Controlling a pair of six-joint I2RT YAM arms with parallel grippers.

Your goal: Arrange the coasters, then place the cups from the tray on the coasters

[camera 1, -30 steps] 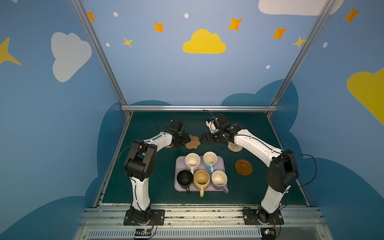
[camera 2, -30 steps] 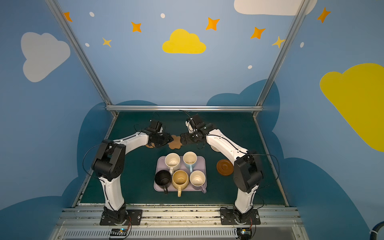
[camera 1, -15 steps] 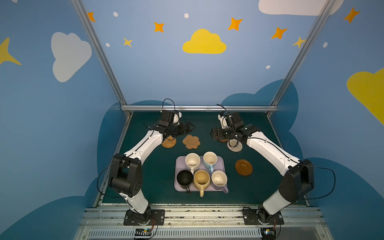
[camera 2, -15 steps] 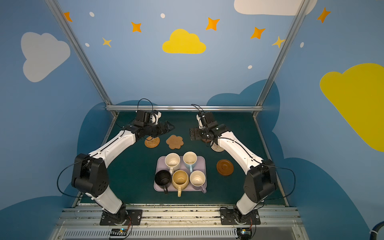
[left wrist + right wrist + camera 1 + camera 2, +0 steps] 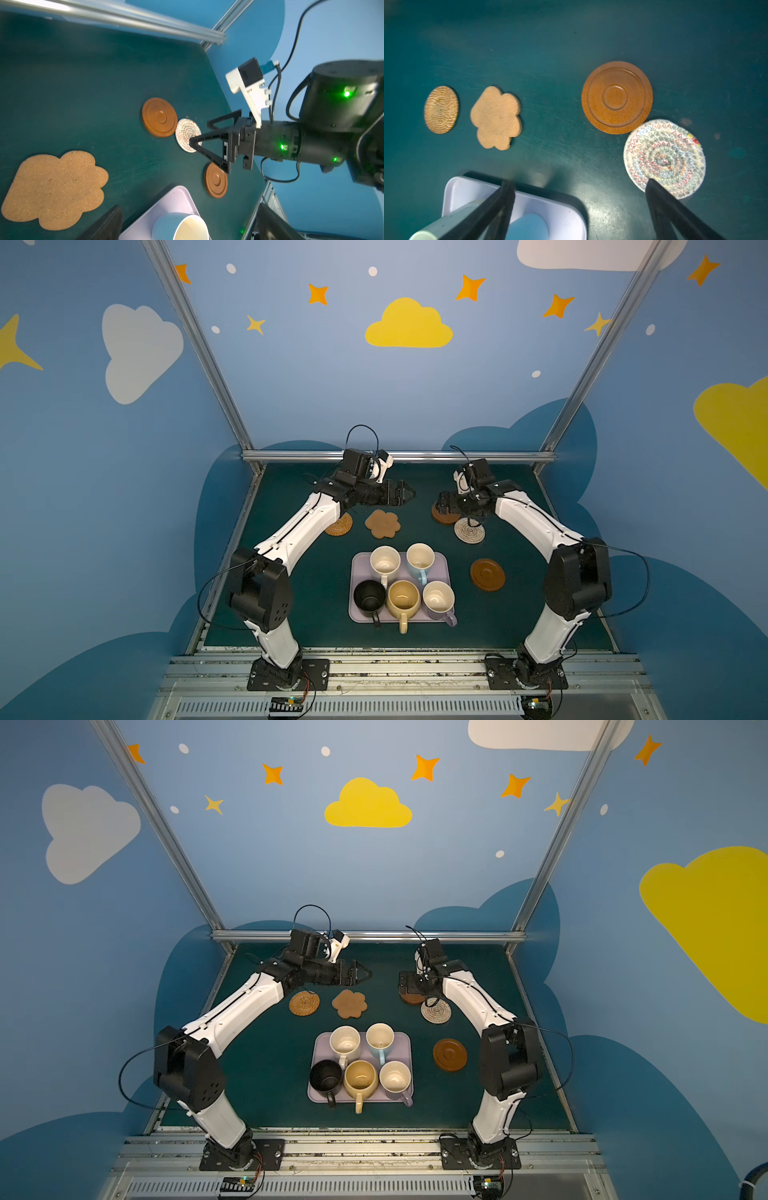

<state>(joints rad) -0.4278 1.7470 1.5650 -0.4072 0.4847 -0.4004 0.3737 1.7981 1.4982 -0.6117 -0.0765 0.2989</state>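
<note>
Five cups stand on the lilac tray (image 5: 448, 616): cream (image 5: 385, 562), light blue (image 5: 420, 558), black (image 5: 369, 597), yellow (image 5: 403, 598) and lilac (image 5: 438, 598). Beyond it lie the coasters: tan woven (image 5: 340, 524), flower-shaped (image 5: 382, 523), a brown disc (image 5: 616, 97) touching the pale woven one (image 5: 664, 155), and a second brown disc (image 5: 487, 574) right of the tray. My left gripper (image 5: 405, 492) hovers open above the table behind the flower coaster. Over the far brown disc hangs my right gripper (image 5: 442, 504), open and empty.
An aluminium rail (image 5: 399, 456) and blue walls close the back of the green mat (image 5: 291, 593). Frame posts (image 5: 598, 348) rise at the far corners. The arm bases (image 5: 286, 672) sit on the front rail.
The left gripper opened wider, lifted off the flower coaster and swung right. The right gripper drew back to the right, over the brown disc.
</note>
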